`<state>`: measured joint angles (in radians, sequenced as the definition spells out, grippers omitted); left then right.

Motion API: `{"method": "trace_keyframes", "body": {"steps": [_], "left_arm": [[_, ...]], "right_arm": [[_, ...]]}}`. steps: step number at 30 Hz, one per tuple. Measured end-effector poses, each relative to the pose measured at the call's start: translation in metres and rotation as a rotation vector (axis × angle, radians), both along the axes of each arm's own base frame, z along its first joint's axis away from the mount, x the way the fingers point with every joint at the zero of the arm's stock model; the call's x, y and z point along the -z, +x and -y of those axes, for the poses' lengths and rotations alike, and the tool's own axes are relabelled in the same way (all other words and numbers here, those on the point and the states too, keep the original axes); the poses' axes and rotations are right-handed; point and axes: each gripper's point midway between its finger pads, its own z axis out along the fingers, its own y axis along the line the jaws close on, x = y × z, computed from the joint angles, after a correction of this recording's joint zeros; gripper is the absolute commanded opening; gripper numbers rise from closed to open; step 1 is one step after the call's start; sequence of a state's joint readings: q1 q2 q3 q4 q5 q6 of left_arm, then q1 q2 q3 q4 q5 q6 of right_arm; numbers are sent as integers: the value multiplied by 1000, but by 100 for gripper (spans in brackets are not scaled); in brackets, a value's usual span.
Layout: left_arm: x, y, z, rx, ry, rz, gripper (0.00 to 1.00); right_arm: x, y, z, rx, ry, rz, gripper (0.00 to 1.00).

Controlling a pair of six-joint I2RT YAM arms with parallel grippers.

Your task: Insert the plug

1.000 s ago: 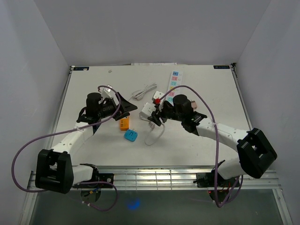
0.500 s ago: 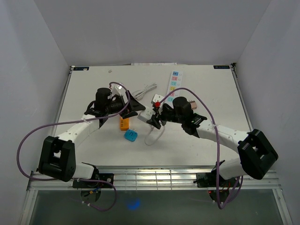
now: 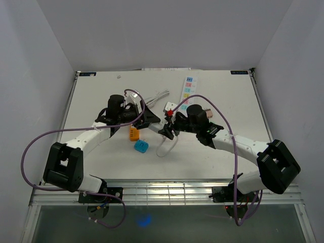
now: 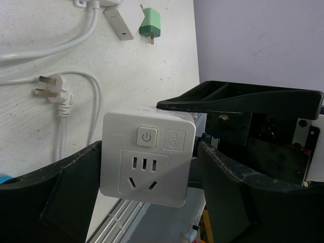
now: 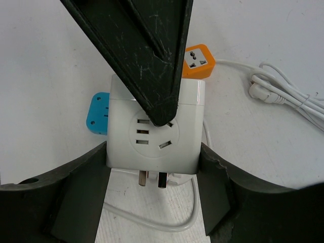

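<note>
**Q:** Where is the plug right now?

**A:** The white cube adapter (image 5: 174, 152) hangs above the middle of the table (image 3: 101, 86), roughly midway between the left and right edges and lifted off the surface. My right gripper (image 5: 154, 152) is clamped on two opposite sides of it. The prongs (image 5: 150, 178) stick out of the face nearest my right wrist.

**Q:** And your left side?

**A:** My left gripper (image 4: 149, 152) straddles the same cube, with one finger lying across the round-socket face. I cannot tell whether it is pinching or only bracketing.

**Q:** How will it handle?

**A:** Light and rigid, I judge — a hard plastic shell with glossy faces that could slide under my pads. The flat opposite sides are the best hold. I'd keep the prongs bare and push straight — sideways leverage could twist the cube in my grip.
</note>
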<state>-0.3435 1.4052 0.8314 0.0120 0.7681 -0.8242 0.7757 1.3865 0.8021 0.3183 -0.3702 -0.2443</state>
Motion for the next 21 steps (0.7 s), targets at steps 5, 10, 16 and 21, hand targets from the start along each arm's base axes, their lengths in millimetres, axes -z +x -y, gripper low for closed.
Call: {"method": "trace_keyframes", "body": {"steps": [5,10,16,21], "left_arm": [[0,0,0,8,1,9,72],[1,0,2,25,-7,14,54],[1,-1,2,35,-6,29,23],[1,-3,4,54,0,50,12]], "right_arm": [[-1,-1,-1,-6,4,1,38],[0,0,0,-3,1,-2,48],[-1,0,0,-3,3,-1,89],[-9,2,-4,-6,30,29,98]]}}
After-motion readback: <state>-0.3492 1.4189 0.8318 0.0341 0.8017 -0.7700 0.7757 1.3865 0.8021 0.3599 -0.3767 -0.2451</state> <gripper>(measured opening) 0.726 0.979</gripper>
